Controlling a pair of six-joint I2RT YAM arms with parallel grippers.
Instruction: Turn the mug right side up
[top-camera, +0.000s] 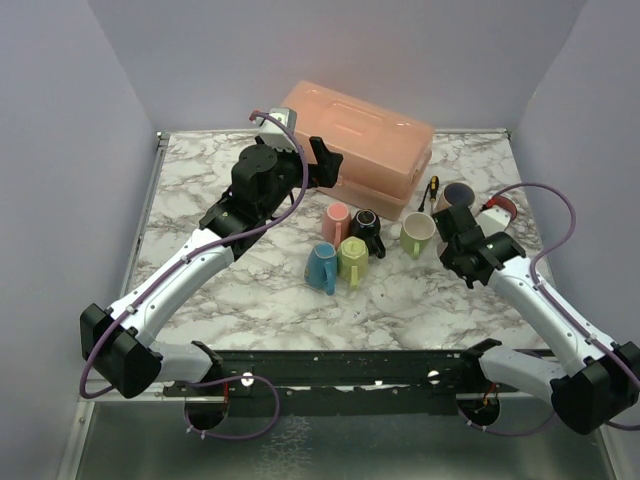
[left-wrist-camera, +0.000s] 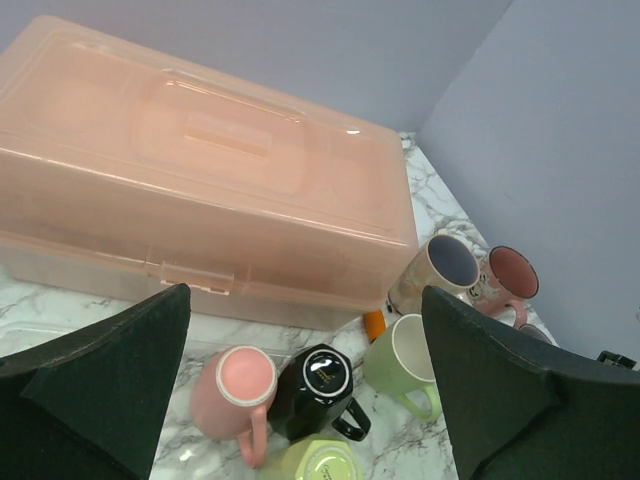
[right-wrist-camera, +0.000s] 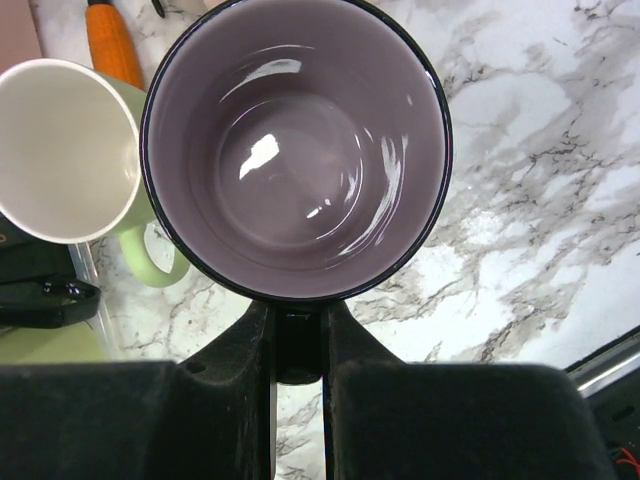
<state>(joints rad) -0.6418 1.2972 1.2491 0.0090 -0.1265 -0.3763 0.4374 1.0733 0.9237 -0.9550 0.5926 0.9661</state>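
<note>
Overhead plus 2 wrist close-ups; shared mug (top-camera: 458, 192) (left-wrist-camera: 447, 265) (right-wrist-camera: 295, 150)

No words or numbers can be read anywhere. The glossy black faceted mug (left-wrist-camera: 318, 392) bears a small gold emblem, too tiny to decipher. The cream mug with a dark purple inside (left-wrist-camera: 432, 275) shows only a blurred print on its side.

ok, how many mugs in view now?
8: pink mug, black mug, blue mug, yellow-green mug clustered mid-table; light green mug right of them; purple-lined mug in right end effector; cream mug and red-lined mug beyond. Others may be hidden.
</note>
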